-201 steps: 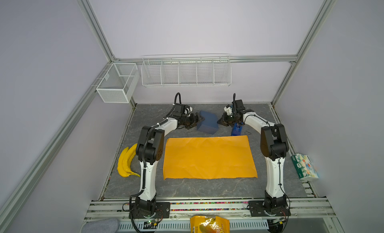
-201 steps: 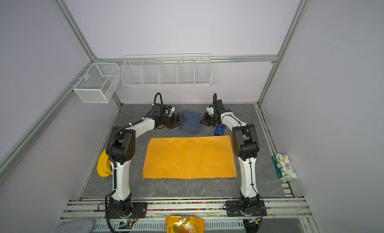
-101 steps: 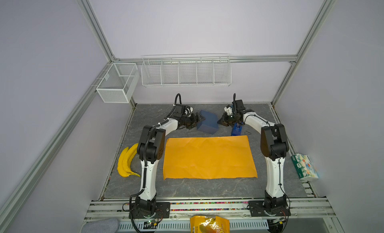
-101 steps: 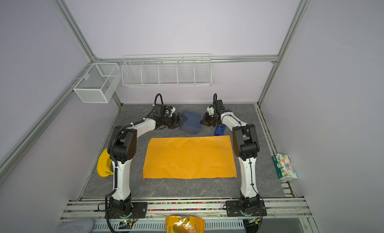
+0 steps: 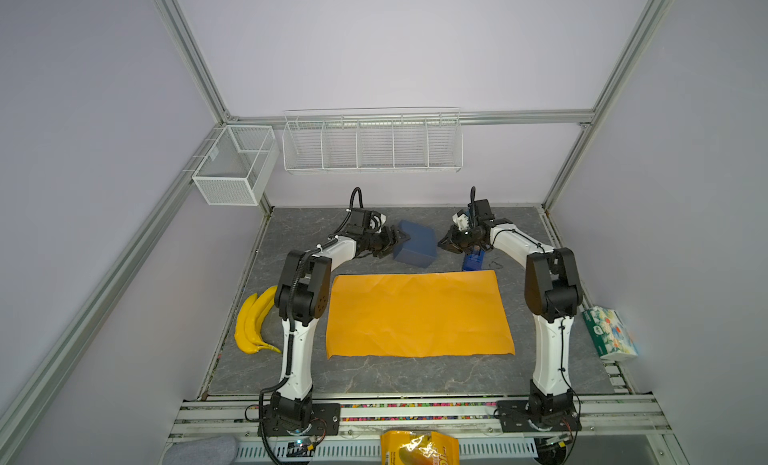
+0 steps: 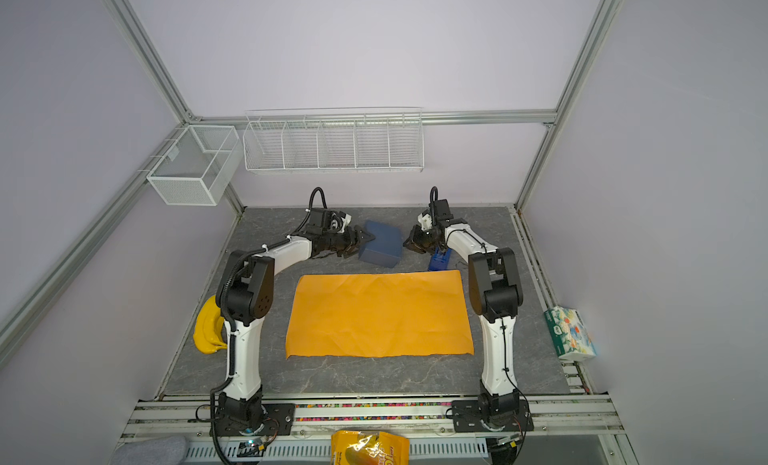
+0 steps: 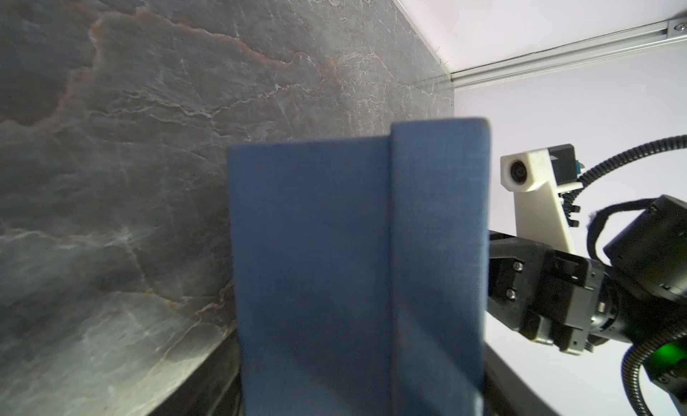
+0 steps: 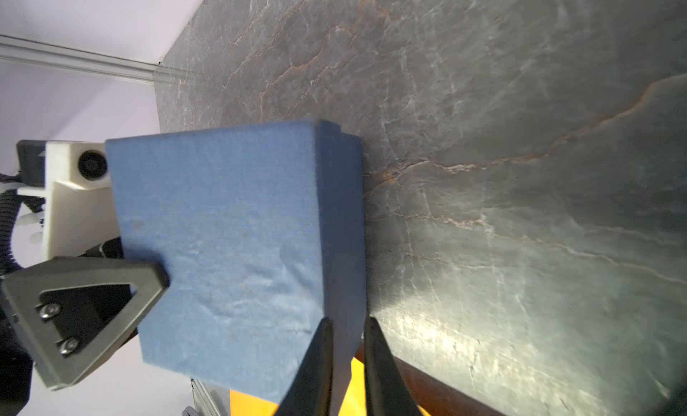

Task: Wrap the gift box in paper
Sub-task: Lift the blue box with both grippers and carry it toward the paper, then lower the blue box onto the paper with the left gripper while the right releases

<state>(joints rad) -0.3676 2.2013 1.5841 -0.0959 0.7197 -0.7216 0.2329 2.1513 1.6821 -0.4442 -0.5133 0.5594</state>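
Navy gift box (image 5: 415, 245): set tilted beyond paper (image 5: 417, 315), presumably for transfer onto it.
Left gripper (image 5: 402, 237): jaws wide astride box; hold unclear.
Right gripper (image 5: 441, 245): jaws narrow at box edge; hold unclear.

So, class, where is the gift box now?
In both top views the gift box is at the back centre of the table, between the left gripper and the right gripper, beyond the far edge of the paper.

Your navy gift box (image 5: 415, 246), lid on, sits just beyond the flat orange paper (image 5: 417, 315).
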